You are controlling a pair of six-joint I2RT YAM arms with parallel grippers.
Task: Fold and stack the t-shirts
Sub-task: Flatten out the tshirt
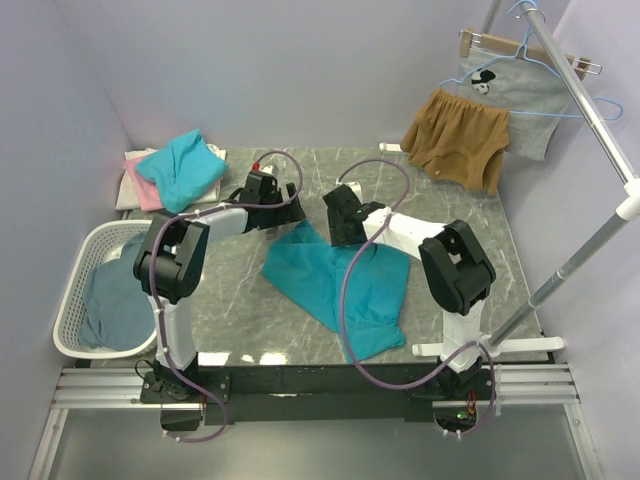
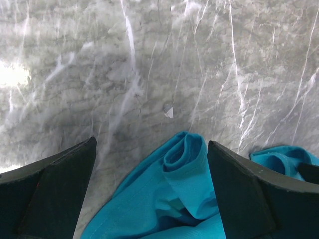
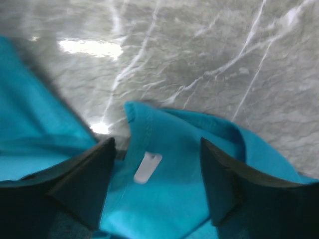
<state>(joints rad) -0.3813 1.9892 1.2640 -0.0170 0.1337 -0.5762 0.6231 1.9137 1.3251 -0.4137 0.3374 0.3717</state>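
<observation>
The crumpled teal cotton t-shirt (image 1: pixel 340 285) is lying bunched and skewed in the middle of the grey marble-patterned table (image 1: pixel 470 215), and both arms are reaching to its far edge. The left gripper (image 2: pixel 152 149) is hovering with its jaws spread wide either side of a rolled fold of teal cloth (image 2: pixel 184 159), pinching nothing. The right gripper (image 3: pixel 157 144) is straddling what seems to be the neckline beside a small white label (image 3: pixel 148 168), its jaws apart and not visibly clamped on the fabric. The step in hand looks like taking the far edge at two points so the shirt can be spread flat before folding. Doing it well is probably calling for both grippers to be going low enough to catch the cloth fully. The left should be biting the whole roll rather than skimming its top layer. After that, the two would be drawing apart evenly, so the shirt opens square rather than twisting. The folded pile topped by another teal tee (image 1: pixel 180 165) is sitting at the far left corner.
</observation>
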